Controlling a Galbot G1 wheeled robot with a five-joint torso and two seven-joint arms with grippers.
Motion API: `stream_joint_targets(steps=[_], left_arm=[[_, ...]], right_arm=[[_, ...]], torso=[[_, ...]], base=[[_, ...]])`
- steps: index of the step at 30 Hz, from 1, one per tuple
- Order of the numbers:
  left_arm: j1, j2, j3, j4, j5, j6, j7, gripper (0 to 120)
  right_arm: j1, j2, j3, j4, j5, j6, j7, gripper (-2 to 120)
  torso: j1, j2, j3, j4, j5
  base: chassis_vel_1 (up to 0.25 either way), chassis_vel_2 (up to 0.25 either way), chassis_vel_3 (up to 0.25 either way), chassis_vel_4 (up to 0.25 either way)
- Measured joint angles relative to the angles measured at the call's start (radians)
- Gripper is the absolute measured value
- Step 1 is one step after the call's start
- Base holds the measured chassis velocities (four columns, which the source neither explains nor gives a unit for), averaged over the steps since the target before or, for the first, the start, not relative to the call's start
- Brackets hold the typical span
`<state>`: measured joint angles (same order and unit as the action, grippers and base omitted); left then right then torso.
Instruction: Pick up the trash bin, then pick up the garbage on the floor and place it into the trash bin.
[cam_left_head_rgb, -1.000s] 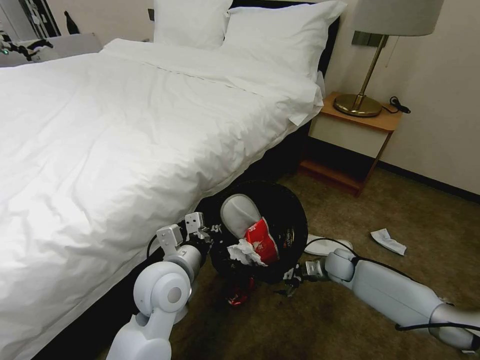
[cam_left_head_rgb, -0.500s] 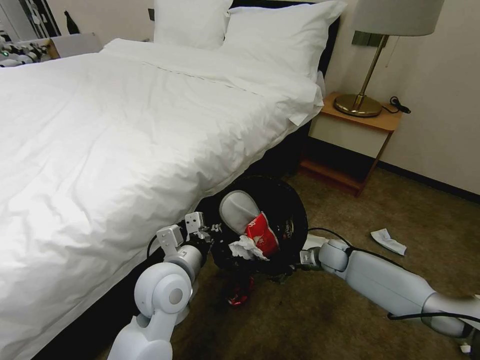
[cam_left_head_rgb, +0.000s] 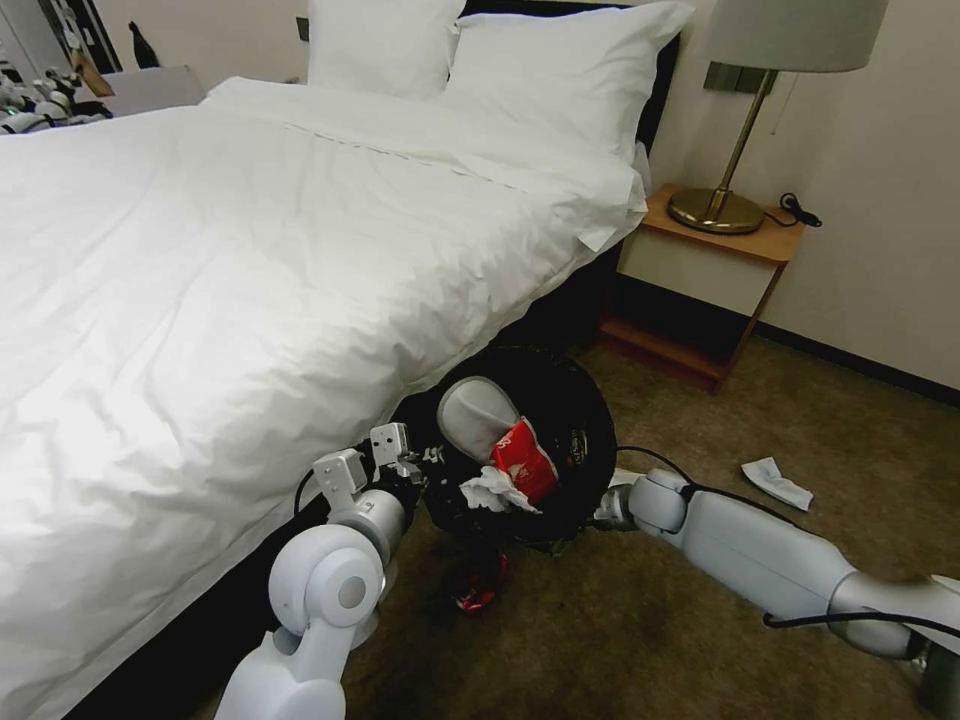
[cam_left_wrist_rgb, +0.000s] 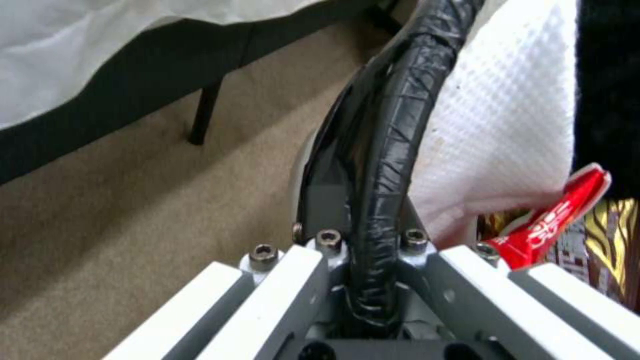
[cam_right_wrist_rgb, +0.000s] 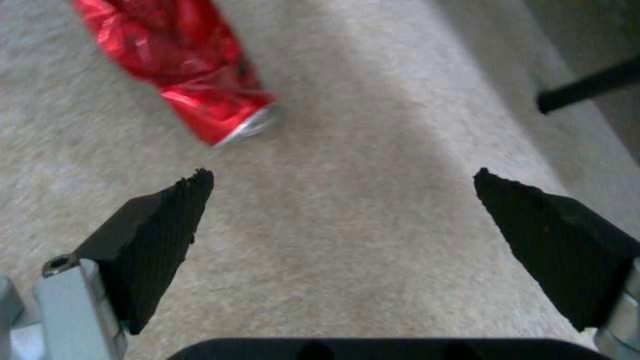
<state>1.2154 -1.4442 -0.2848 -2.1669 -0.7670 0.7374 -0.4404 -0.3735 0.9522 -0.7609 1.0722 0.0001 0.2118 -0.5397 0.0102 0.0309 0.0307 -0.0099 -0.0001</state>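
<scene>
1. My left gripper (cam_left_wrist_rgb: 373, 280) is clenched on the rim of the one trash bin (cam_left_head_rgb: 570, 420), holding it up off the carpet (cam_left_head_rgb: 650, 630) right beside the bed (cam_left_head_rgb: 250, 280).
2. In the bin I count one white slipper (cam_left_head_rgb: 478, 415), one red snack packet (cam_left_head_rgb: 522, 462) and one crumpled white tissue (cam_left_head_rgb: 492, 490).
3. My right gripper (cam_right_wrist_rgb: 343, 220) is down low over the carpet, under the bin's edge. Its two black pads (cam_right_wrist_rgb: 160, 230) are spread wide apart and hold nothing.
4. One crushed red can (cam_right_wrist_rgb: 193, 85) lies on the carpet just past those pads, not touching them. From my head camera I see it below the bin.
5. One more white slipper (cam_left_head_rgb: 622, 478) lies on the carpet behind my right arm, mostly hidden.
6. One white crumpled tissue (cam_left_head_rgb: 777, 482) lies on the carpet well apart from the bin, out toward the nightstand (cam_left_head_rgb: 715, 270).
7. One lamp (cam_left_head_rgb: 745, 120) stands on the nightstand.
</scene>
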Motion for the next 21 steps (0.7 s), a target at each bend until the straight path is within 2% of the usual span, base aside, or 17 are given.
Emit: stream_joint_targets(steps=[5,7,9,13,21], left_arm=[[-0.002,-0.002,0.000,-0.004,0.000,0.000,0.003,0],[-0.001,-0.005,-0.001,-0.006,0.000,0.000,0.004,0],[-0.001,-0.006,-0.002,-0.006,0.001,0.000,0.005,0],[0.000,-0.007,-0.005,-0.006,0.003,0.000,0.006,0],[0.005,-0.008,-0.009,-0.006,0.012,-0.002,0.012,0]], right_arm=[[-0.008,0.010,-0.004,-0.014,-0.098,0.036,-0.024,100],[-0.015,0.024,0.005,-0.031,-0.194,0.069,-0.047,100],[-0.020,0.032,0.009,-0.037,-0.231,0.081,-0.059,100],[-0.031,0.050,0.014,-0.042,-0.286,0.100,-0.086,100],[-0.049,0.091,0.021,-0.066,-0.317,0.111,-0.096,100]], torso=[[0.000,0.000,0.000,0.0000,0.0000],[0.000,0.000,0.000,0.0000,0.0000],[0.000,0.000,0.000,0.0000,0.0000],[0.000,0.000,0.000,0.0000,0.0000],[0.000,0.000,0.000,0.0000,0.0000]], base=[[0.000,0.000,0.000,0.000],[0.000,0.000,0.000,0.000],[0.000,0.000,0.000,0.000],[0.000,0.000,0.000,0.000],[0.000,0.000,0.000,0.000]])
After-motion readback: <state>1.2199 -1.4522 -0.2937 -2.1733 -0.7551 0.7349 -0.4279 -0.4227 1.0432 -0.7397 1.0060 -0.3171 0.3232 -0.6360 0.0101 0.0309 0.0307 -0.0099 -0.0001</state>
